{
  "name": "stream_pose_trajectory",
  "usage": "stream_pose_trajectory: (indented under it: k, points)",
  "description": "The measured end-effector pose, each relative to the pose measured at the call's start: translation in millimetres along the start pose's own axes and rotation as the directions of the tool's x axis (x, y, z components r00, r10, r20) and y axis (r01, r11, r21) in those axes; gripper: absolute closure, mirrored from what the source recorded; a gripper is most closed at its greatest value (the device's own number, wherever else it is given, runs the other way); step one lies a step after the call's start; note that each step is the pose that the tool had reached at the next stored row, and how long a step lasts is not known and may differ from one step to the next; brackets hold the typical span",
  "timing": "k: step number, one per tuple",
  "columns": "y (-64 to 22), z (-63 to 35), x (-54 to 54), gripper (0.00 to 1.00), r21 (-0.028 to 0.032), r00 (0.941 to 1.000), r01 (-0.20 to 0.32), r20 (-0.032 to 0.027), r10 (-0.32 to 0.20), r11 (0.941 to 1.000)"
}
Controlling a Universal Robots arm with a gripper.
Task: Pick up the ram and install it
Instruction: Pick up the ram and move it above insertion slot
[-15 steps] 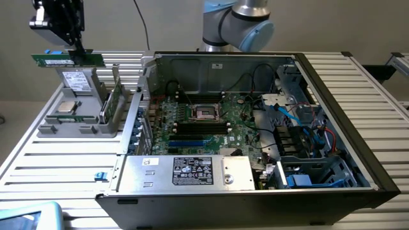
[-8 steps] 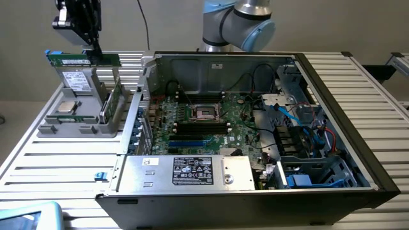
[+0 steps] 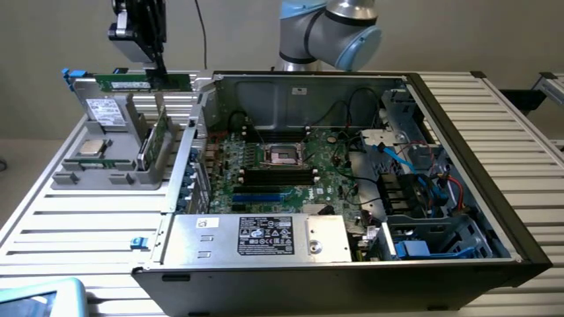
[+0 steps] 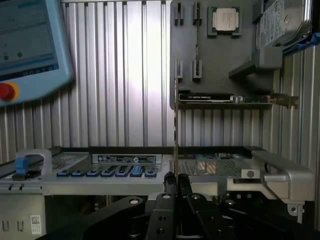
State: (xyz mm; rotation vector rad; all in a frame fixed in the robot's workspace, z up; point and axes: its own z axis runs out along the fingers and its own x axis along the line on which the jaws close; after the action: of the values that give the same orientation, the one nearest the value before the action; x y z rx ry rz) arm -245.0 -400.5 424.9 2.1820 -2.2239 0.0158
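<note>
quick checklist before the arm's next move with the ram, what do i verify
1. Grip: gripper shut on the ram: ok.
2. Ram attitude: it looks level in the exterior view: ok.
3. Ram free of the gray holder tray: it appears lifted above it: ok.
4. Black memory slots free: no stick stands in them: ok.
5. Slot end latches open: cannot tell.
6. Cables off the slots: they lie to the exterior view's right of the slots: ok.
</note>
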Motion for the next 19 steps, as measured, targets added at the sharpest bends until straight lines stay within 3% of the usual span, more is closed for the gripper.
stream_pose_trajectory:
  k: [19]
  points:
    - [-86.4,3.6,-1.7,0.86,-0.0003,1.0000,0.000,0.0004,0.000,1.0000]
